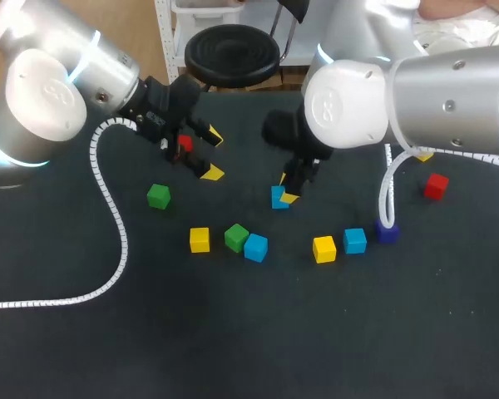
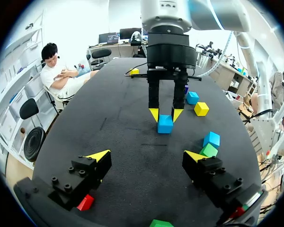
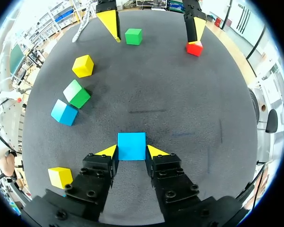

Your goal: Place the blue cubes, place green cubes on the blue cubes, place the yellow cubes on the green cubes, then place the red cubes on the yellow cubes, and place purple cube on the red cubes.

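Observation:
My right gripper is shut on a blue cube near the middle of the black table; the cube sits low, at or just over the surface. My left gripper stands open at the back left, facing the right gripper, with nothing between its fingers. A red cube lies right beside the left gripper, and a green cube lies in front of it. Further forward lie a yellow cube, a green cube and a blue cube.
To the right of the front group lie a yellow cube, a blue cube and a purple cube. A red cube lies at the far right. Another yellow cube peeks out behind my right arm. A white coiled cable trails over the table's left.

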`<control>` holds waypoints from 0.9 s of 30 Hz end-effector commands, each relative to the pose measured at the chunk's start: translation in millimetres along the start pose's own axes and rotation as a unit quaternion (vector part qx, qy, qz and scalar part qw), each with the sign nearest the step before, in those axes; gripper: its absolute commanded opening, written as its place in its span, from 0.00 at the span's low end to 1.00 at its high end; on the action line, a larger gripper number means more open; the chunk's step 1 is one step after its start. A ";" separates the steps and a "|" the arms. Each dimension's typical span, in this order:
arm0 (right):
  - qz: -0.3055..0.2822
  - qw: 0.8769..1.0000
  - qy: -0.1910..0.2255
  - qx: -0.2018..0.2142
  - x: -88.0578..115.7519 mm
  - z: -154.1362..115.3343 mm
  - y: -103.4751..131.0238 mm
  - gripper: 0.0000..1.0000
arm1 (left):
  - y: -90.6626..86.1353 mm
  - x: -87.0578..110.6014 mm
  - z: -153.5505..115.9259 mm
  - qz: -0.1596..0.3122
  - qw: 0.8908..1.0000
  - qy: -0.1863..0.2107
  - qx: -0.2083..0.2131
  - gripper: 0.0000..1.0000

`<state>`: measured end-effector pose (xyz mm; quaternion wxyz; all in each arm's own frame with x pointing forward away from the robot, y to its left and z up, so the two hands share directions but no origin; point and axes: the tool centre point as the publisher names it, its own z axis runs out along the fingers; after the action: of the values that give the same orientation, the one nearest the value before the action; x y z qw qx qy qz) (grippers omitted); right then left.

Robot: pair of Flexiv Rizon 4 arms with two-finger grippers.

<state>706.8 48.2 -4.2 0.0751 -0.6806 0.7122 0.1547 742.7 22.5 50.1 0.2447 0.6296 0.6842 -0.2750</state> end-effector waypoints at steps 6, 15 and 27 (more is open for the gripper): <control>-0.001 1.000 -0.001 -0.002 -1.3 1.2 -3.0 0.00 | 1.5 0.3 0.0 0.001 1.000 0.000 0.001 1.00; 0.000 1.000 -0.001 -0.007 -1.6 3.3 -2.7 0.00 | 1.5 0.3 0.0 0.001 1.000 0.000 0.001 1.00; 0.001 1.000 -0.003 -0.011 -0.6 3.3 -2.6 0.87 | 1.5 0.3 0.0 0.001 1.000 0.000 0.001 1.00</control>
<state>706.7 49.9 -6.7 0.0696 -0.6798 0.7117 0.1627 742.7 22.5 50.1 0.2447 0.6296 0.6842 -0.2750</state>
